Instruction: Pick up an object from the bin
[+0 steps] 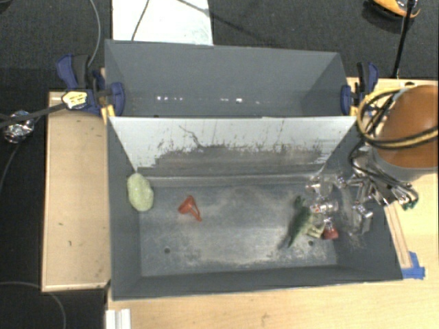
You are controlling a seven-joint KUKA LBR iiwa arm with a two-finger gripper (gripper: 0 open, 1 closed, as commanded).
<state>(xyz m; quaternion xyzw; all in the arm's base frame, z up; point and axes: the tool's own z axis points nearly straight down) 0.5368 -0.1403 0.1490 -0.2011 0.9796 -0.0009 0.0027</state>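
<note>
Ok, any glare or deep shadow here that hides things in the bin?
Camera view: small glints on the upper back wall of the bin, and the sloped panel below is brighter than the floor. The gripper shines at the right; the dark green thing by it reads dark against the floor. The pale green lump and red-orange piece on the left stand out.

The grey metal bin (pixel 226 256) holds a pale green oval lump (pixel 140 192) against its left wall, a red scrap (pixel 189 207) near it, and by the right wall a dark green long thing (pixel 300 226) beside a small red piece (pixel 330 234)
</note>
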